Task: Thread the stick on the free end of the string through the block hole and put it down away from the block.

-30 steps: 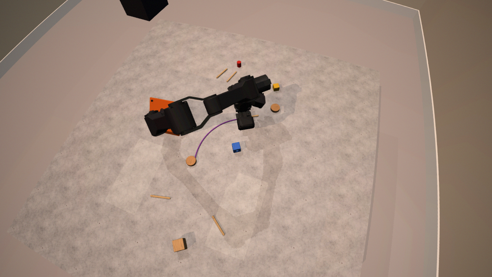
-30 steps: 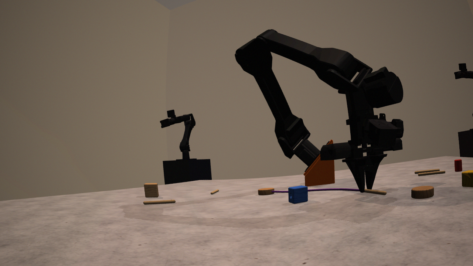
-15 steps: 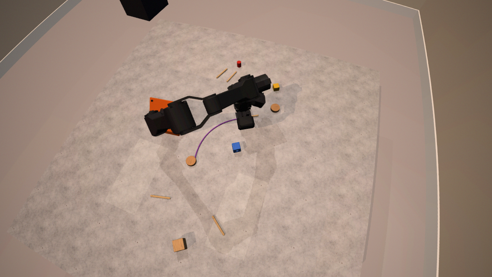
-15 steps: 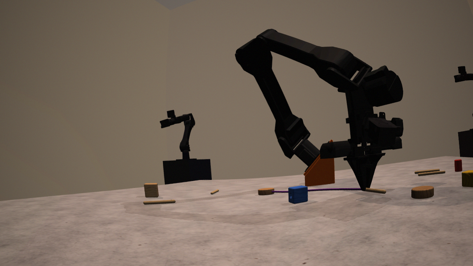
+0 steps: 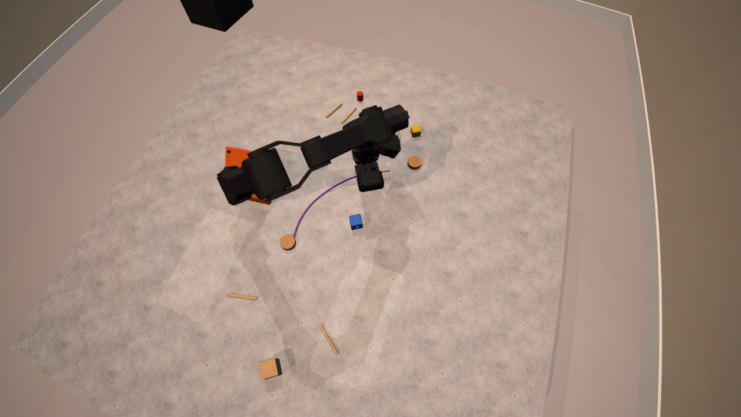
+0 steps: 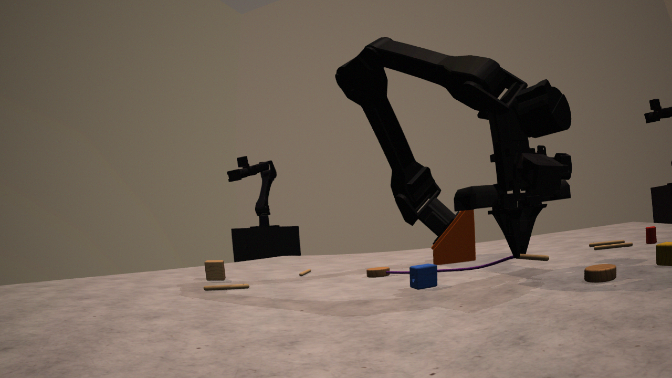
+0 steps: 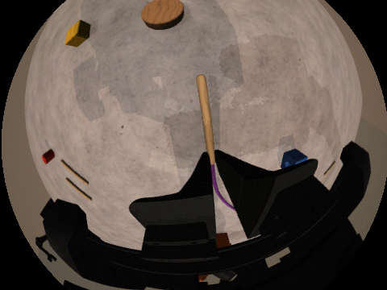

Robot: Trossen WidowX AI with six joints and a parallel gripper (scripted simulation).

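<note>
My gripper (image 6: 517, 254) (image 7: 210, 155) points down and is shut on the stick (image 5: 385, 170) (image 6: 535, 257) (image 7: 205, 114) at its string end, a little above the table. The rest of the stick juts out beyond the fingertips. The purple string (image 5: 314, 197) (image 6: 470, 269) (image 7: 213, 172) curves from the stick to the round wooden button (image 5: 287, 242) (image 6: 377, 272). The blue block (image 5: 355, 220) (image 6: 425, 276) (image 7: 294, 156) stands on the table, apart from string and gripper, with a small hole mark on one side. The fingertips are hidden in the top view.
A loose wooden disc (image 5: 414, 161) (image 6: 600, 273) (image 7: 162, 13) lies beyond the stick's tip. A yellow cube (image 5: 415, 131) (image 7: 77, 34), a red cylinder (image 5: 359, 96) and two loose sticks lie farther off. A plain wooden cube (image 5: 269, 368) and two more sticks lie toward the near side.
</note>
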